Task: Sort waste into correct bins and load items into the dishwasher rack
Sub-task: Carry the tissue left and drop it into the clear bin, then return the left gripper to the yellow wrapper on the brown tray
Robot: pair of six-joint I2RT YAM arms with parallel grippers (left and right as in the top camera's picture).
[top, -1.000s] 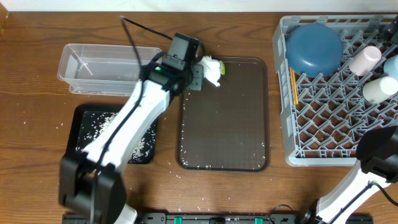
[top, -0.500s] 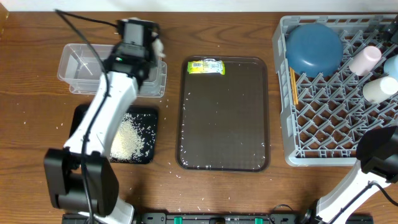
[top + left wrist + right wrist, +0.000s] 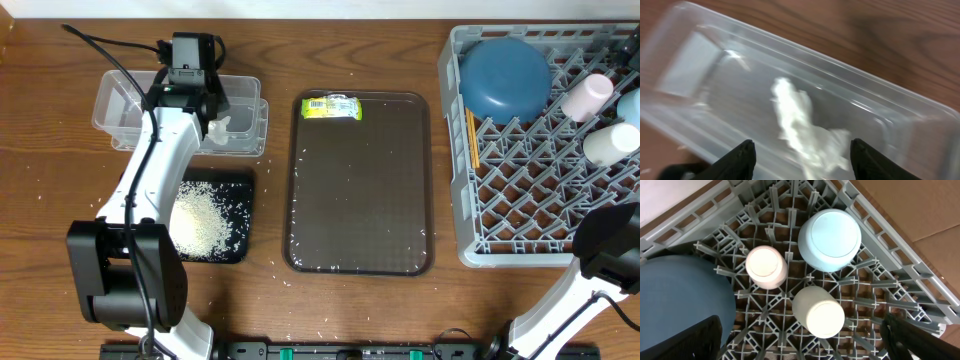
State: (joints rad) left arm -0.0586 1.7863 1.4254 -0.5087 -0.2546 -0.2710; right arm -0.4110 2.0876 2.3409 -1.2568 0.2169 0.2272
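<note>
Up at the desk's (image 3: 50,250) far-left corner, the left gripper (image 3: 205,112) hangs over the clear tub (image 3: 118,100) with its 2 fingers (image 3: 744,156) apart and nothing clamped between them. The crumpled white napkin (image 3: 802,125) lies inside the tub, toward its right end, just below the gripper; the wrist view is blurred, so I cannot tell whether a fingertip touches it.

Just nearer the front edge sits the black tray (image 3: 238,182), with a heap of rice (image 3: 200,218) in its middle. A few loose grains are scattered on the desk around it.

At the desk's centre lies the brown tray (image 3: 360,200). The yellow-green snack wrapper (image 3: 331,107) rests flat against its far rim, and a few grains dot its near edge.

Along the right edge stands the grey rack (image 3: 520,210). The dark-blue bowl (image 3: 505,75) sits upside down in its far-left corner, and the chopsticks (image 3: 472,135) lie along its left wall just in front of the bowl. 3 cups stand mouth down near its right side: the pink cup (image 3: 766,266), the light-blue cup (image 3: 830,239) and the white cup (image 3: 818,311), close together.

The right gripper (image 3: 802,342) hovers above those cups, its fingers spread wide and empty.
</note>
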